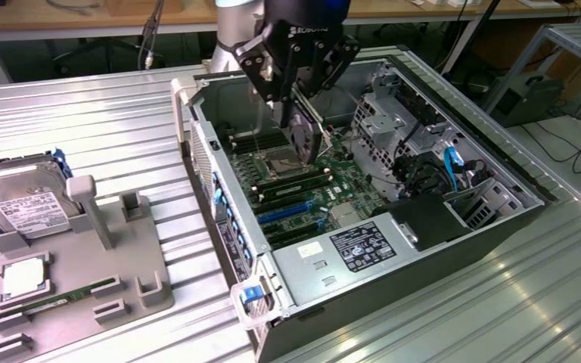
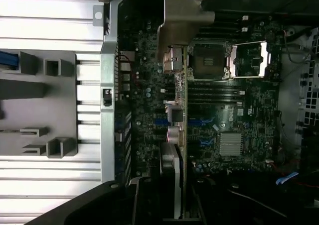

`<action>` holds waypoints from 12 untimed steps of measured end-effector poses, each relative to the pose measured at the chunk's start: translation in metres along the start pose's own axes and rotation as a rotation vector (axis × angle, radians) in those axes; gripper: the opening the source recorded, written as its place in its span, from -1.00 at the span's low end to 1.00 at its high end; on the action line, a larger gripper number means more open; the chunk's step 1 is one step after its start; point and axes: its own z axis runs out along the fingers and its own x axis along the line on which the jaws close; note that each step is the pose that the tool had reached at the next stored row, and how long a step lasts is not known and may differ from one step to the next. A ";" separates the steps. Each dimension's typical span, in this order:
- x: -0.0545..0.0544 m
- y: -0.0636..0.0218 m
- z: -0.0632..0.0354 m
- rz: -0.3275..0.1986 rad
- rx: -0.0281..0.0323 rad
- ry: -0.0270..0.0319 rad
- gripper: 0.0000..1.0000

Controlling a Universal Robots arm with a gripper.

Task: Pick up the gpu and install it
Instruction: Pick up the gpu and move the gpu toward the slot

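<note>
Because a card like this has to go down edge-first, the gripper (image 1: 293, 102) in the exterior view carries the gpu (image 1: 304, 144) standing on edge. Its fingers pinch the upper part of the board, so the lower edge hangs free. The card hovers inside the open computer case (image 1: 452, 249), over the far part of the motherboard (image 1: 346, 189). It is clear of the board and not yet down at the blue slots (image 1: 285, 214), which lie nearer. The case lies on its side with the cover off, and I take that to be what lets the arm come in from above. On the exterior view's left, well apart from the case, a grey holder (image 1: 119, 272) keeps spare parts in fixed pockets. The hard drive (image 1: 28, 204) leans at its far end and the memory stick (image 1: 63, 299) lies toward its near end.

In the wrist view I look straight down the card. The gpu (image 2: 182, 115) shows as a thin strip crossing the motherboard (image 2: 249, 120), with its silver bracket (image 2: 182, 21) at the end farthest from the gripper (image 2: 174, 205). The dark finger bodies close in on either side of the strip. The card runs just beside the open processor socket (image 2: 209, 60). It appears to sit crosswise to the blue slots (image 2: 207, 121) rather than along them, so it does not look lined up for seating.
</note>
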 end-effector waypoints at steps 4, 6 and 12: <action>-0.015 -0.0004 0.0006 0.000 -0.0002 0.0085 -0.43; -0.018 -0.0004 0.0008 0.000 -0.0003 0.0089 -0.43; -0.030 -0.0007 0.0015 0.000 -0.0003 0.0090 -0.43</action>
